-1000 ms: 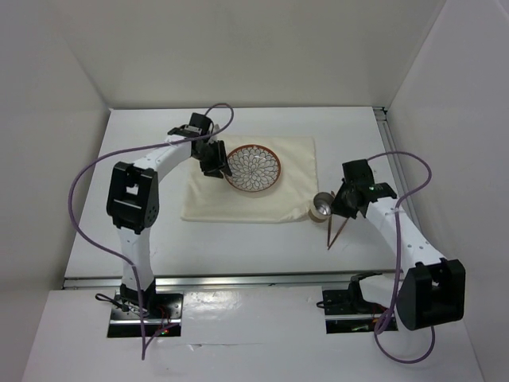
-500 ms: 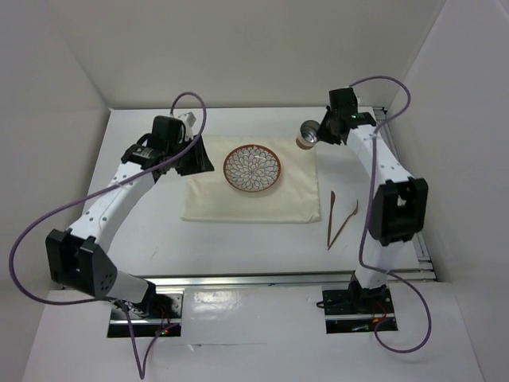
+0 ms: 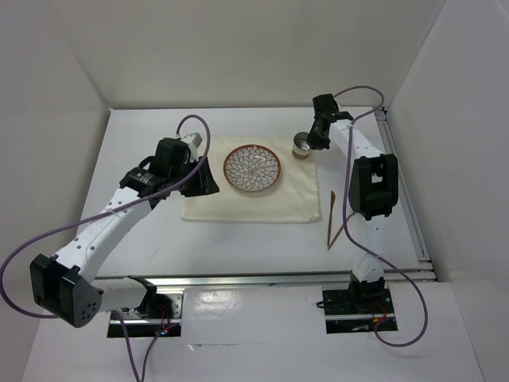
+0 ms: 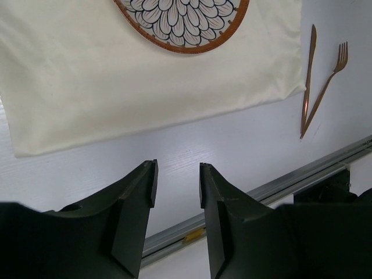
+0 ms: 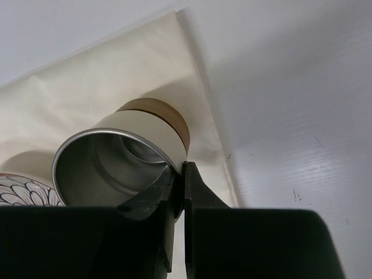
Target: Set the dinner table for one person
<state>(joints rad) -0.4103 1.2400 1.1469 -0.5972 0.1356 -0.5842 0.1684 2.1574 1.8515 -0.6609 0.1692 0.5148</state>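
A patterned plate sits on a cream cloth on the white dinner table. My right gripper is shut on the rim of a metal cup with a tan base, at the cloth's far right corner; in the right wrist view the cup is pinched by its wall between the jaws. My left gripper is open and empty at the cloth's left edge; the left wrist view shows its gap over bare table. A copper knife and fork lie right of the cloth.
A metal rail runs along the near edge of the table. White walls close in the back and both sides. The knife and fork lie crossed at their near ends on the table right of the cloth.
My right gripper carried the cup from near the cutlery up to the cloth's far right corner and lowered it. My left gripper rose near the plate.
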